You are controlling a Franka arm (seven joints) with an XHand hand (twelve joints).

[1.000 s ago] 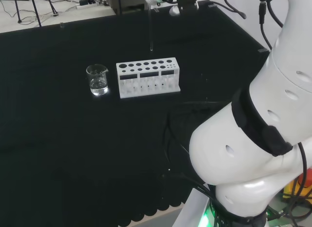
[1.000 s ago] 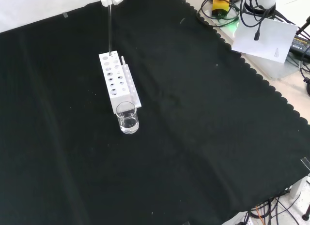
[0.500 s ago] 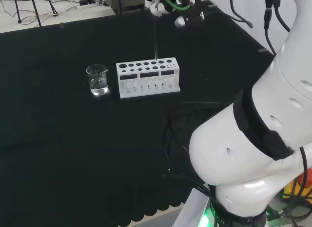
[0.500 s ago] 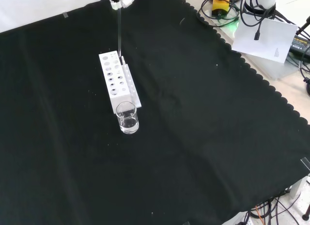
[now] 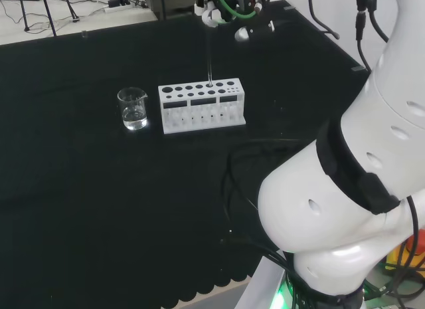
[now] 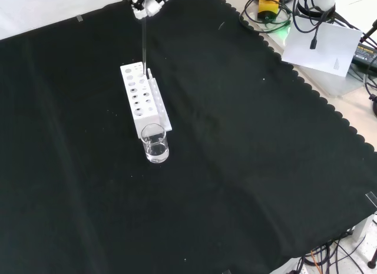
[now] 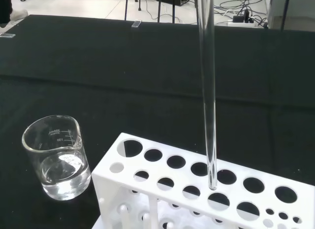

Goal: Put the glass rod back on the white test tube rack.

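The hand [image 5: 214,4] is hanging over the far part of the worktop [image 5: 80,209] in the head view, its white fingers [image 6: 143,4] curled round the top of the glass rod [image 5: 210,53] and pinching it there. The rod is hanging upright from the hand, straight down toward the white test tube rack [image 5: 201,107]. In the wrist view its lower tip is sitting just at the rack's top plate, over one of the round holes in the row nearer that camera; whether the tip is already inside the hole or merely above it I cannot tell.

The rack is standing on the black cloth toward the worktop's far edge in the head view. Just beside its left end in that view a small glass beaker [image 5: 133,108] is standing, close to the rack but apart from it, with a little clear liquid in the bottom. In the front view the beaker [image 6: 155,143] is sitting at the rack's near end, and the rod [image 6: 143,41] is coming down at the rack's far end.
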